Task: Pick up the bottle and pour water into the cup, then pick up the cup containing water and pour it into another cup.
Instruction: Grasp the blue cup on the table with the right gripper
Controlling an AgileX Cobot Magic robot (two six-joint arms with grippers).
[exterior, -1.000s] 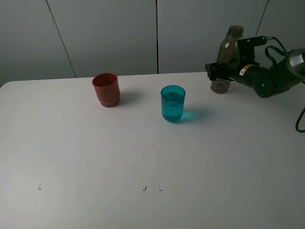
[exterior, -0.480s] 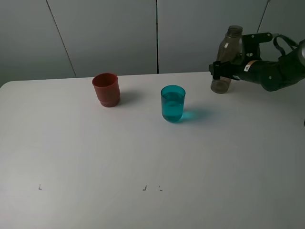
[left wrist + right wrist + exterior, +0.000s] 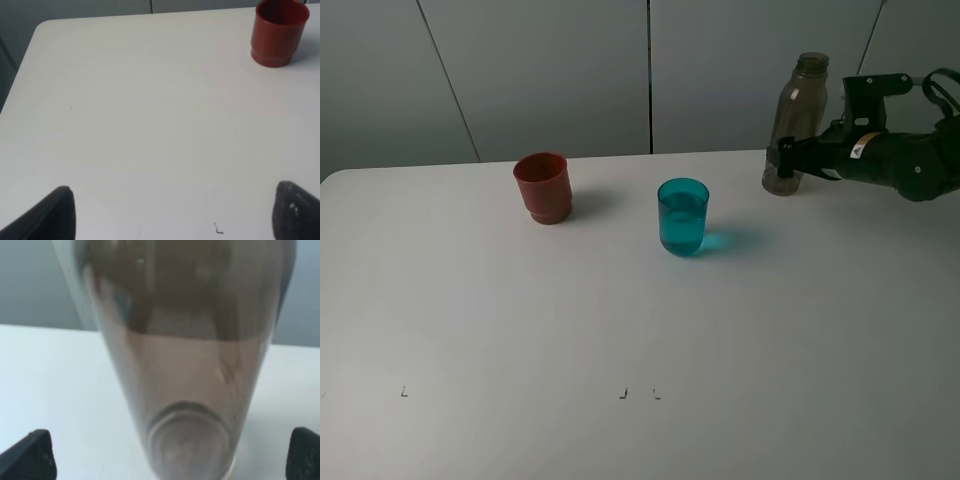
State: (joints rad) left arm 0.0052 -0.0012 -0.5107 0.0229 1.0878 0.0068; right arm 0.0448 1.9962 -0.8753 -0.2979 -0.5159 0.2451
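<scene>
Compared with a second ago, my right end effector (image 3: 787, 160) has drawn back toward the right. Earlier its fingers stood around the lower body of the bottle (image 3: 796, 125); now most of that body shows clear of them. The bottle stands upright on the far right part of the tabletop (image 3: 620, 320), in the same spot as before. The teal cup (image 3: 682, 216), with water in it, and the red cup (image 3: 542, 187) have not moved. The teal cup stands near the middle of the far half of the tabletop, and the red cup is well to its left.

The right arm (image 3: 905, 165) reaches in from the right edge, lying low and roughly level, with the end effector pointing left at the bottle's base. In the right wrist view its fingers are spread wide. The bottle stands between them with a gap on each side, so nothing is gripped.

The left end effector (image 3: 177, 215) hangs over bare tabletop, fingers wide apart and holding nothing, with the red cup ahead of it.
</scene>
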